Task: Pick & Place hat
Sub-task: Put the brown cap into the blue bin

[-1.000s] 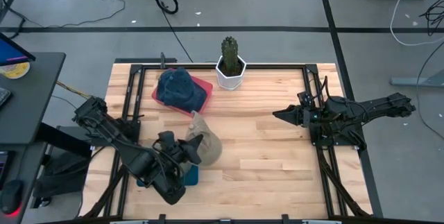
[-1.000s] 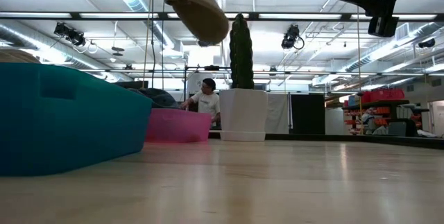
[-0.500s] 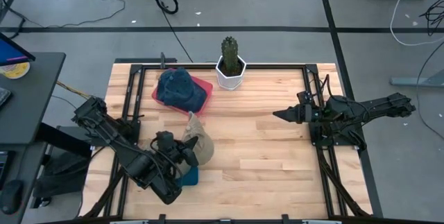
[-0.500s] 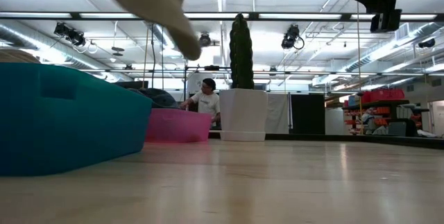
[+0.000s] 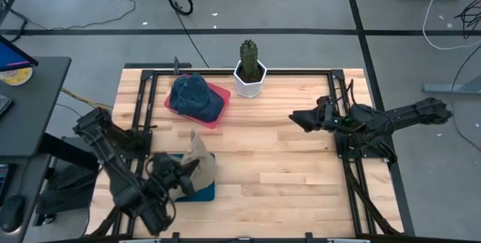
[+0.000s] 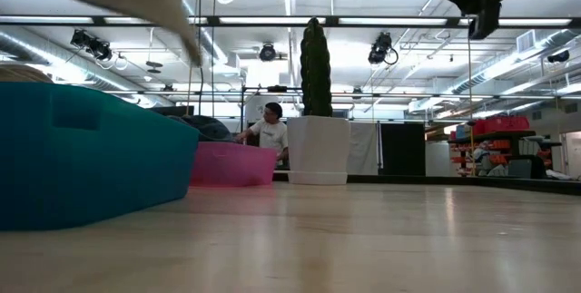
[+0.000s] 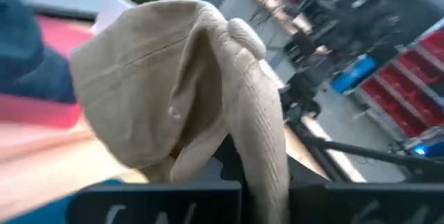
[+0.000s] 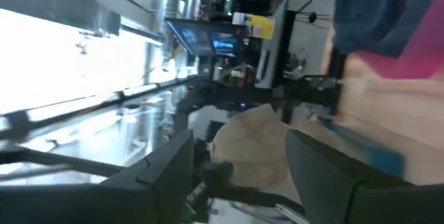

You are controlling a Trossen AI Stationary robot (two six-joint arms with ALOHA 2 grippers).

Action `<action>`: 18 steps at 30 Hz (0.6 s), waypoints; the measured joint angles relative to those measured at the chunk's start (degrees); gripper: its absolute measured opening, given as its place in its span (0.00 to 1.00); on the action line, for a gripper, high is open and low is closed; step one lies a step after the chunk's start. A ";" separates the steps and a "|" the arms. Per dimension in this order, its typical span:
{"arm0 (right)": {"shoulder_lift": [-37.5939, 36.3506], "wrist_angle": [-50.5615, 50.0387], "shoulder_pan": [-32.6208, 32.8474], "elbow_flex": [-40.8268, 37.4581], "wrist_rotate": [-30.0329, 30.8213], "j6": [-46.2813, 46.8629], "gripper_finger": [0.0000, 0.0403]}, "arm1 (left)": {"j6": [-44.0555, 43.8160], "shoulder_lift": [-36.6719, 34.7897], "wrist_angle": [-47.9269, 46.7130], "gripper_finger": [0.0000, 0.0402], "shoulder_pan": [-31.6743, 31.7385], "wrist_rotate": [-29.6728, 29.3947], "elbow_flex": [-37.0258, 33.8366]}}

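Gripping a tan hat [image 5: 198, 160], the left gripper [image 5: 183, 174] is holding it above the teal bin [image 5: 204, 189]. Right gripper [image 5: 299, 119] is hovering, fingers apart.

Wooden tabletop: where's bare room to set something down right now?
The wooden tabletop is bare between the white cactus pot and the right gripper, and along the near edge. Crowded at left: pink tray, blue hat, teal bin, beige hat, left gripper.

Overhead, table-level, two wrist cameras
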 joint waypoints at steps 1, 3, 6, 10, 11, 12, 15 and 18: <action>1.10 2.24 0.09 0.00 0.00 0.43 0.57 | 0.00 0.00 -0.26 0.00 -0.51 -1.39 0.06; 3.32 6.21 0.39 0.00 0.01 0.99 0.57 | 0.18 0.02 -1.49 0.00 -1.35 -3.83 1.06; 6.81 11.68 0.45 0.00 -0.01 1.38 0.57 | 2.83 0.00 -1.93 0.00 -2.39 -9.00 3.25; 10.60 19.04 0.45 0.00 -0.01 1.00 0.57 | 8.31 0.00 -1.84 0.00 -3.65 -17.96 7.67; 11.46 20.27 0.45 0.00 -0.01 0.72 0.57 | 11.44 0.01 -1.81 0.00 -3.54 -17.92 9.17; 12.14 21.30 0.45 0.00 -0.03 0.40 0.57 | 15.67 0.02 -1.50 0.00 -3.42 -17.83 10.67; 13.82 23.91 0.60 0.02 -0.66 -0.36 0.57 | 27.65 -0.04 1.11 0.00 -2.60 -17.76 14.28; 15.15 24.91 1.77 0.02 -1.65 -1.70 0.57 | 35.34 0.04 1.53 0.00 -1.02 -17.67 17.94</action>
